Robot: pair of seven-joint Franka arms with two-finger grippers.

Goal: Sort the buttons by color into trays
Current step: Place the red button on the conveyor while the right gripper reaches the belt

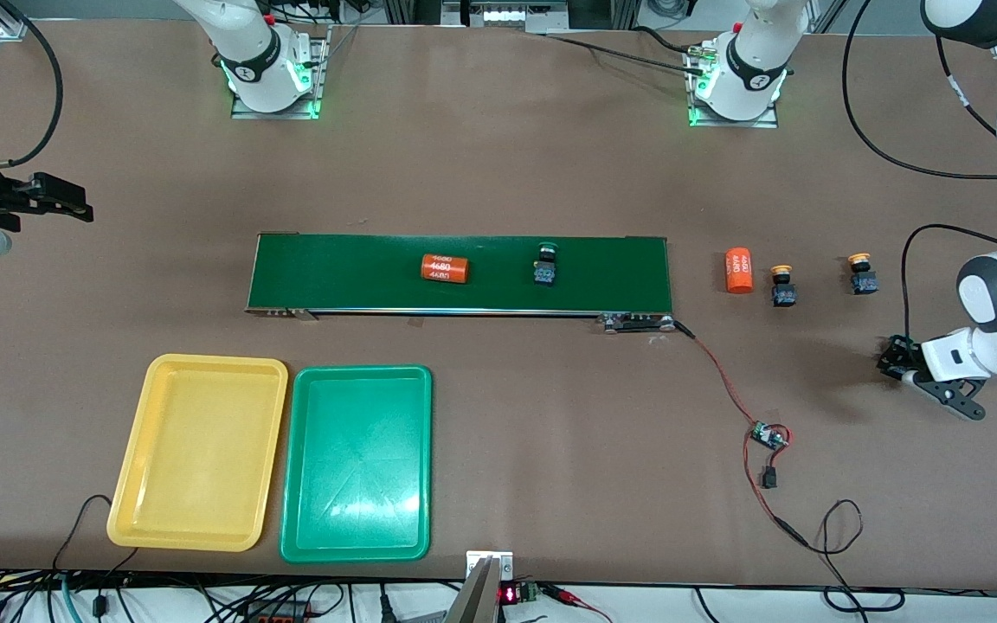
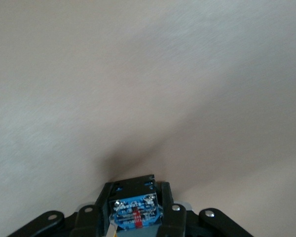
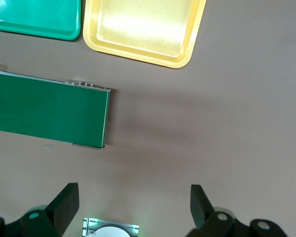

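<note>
My left gripper (image 1: 894, 360) is low over the bare table at the left arm's end, shut on a button (image 2: 136, 210) with a black body and a blue label; its cap is hidden. Two yellow-orange buttons (image 1: 781, 285) (image 1: 862, 275) stand on the table near it. A green button (image 1: 546, 264) stands on the conveyor belt (image 1: 351, 272). The yellow tray (image 1: 200, 450) and the green tray (image 1: 358, 463) lie side by side, nearer the camera than the belt, both empty. My right gripper (image 1: 74, 203) is open and empty at the right arm's end; its wrist view shows both trays (image 3: 143, 24) (image 3: 34, 17).
One orange "4680" cylinder (image 1: 446, 268) lies on the belt, another (image 1: 738, 270) on the table beside the yellow-orange buttons. A red wire with a small circuit board (image 1: 767, 435) runs from the belt's end toward the table's front edge.
</note>
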